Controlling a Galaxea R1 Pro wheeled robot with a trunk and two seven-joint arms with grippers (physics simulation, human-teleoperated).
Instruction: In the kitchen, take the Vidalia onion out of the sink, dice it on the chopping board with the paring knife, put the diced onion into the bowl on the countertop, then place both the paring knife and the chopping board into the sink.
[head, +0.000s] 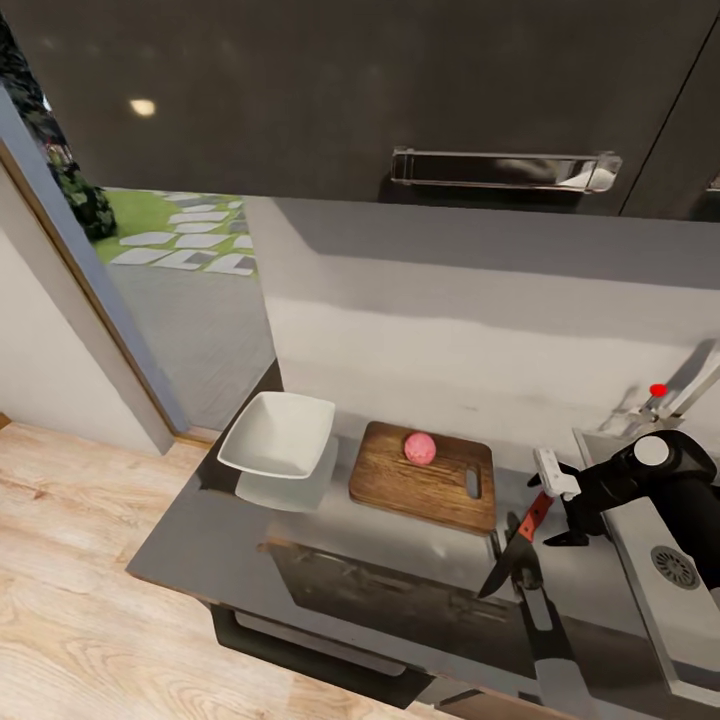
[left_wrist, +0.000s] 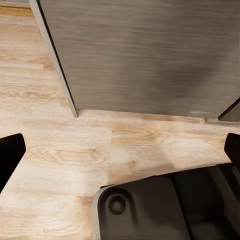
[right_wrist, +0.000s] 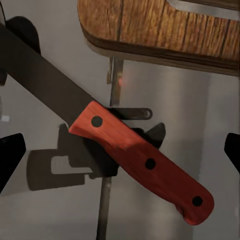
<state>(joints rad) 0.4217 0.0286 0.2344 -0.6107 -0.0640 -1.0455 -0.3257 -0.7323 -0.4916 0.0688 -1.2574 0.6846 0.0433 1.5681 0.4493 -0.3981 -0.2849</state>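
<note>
— What does your right arm (head: 650, 480) look like from the head camera?
— Glossy black rounded housings, with a pale grey round cap on the joint.
— And your right gripper (head: 560, 505)?
— A white block at its wrist, black fingers (head: 568, 538) beyond.

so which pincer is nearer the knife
Right. The right pincer sits right at the knife, beside its red handle on the countertop, just off the board. The left pincer hangs open over the wooden floor, well away from it.
</note>
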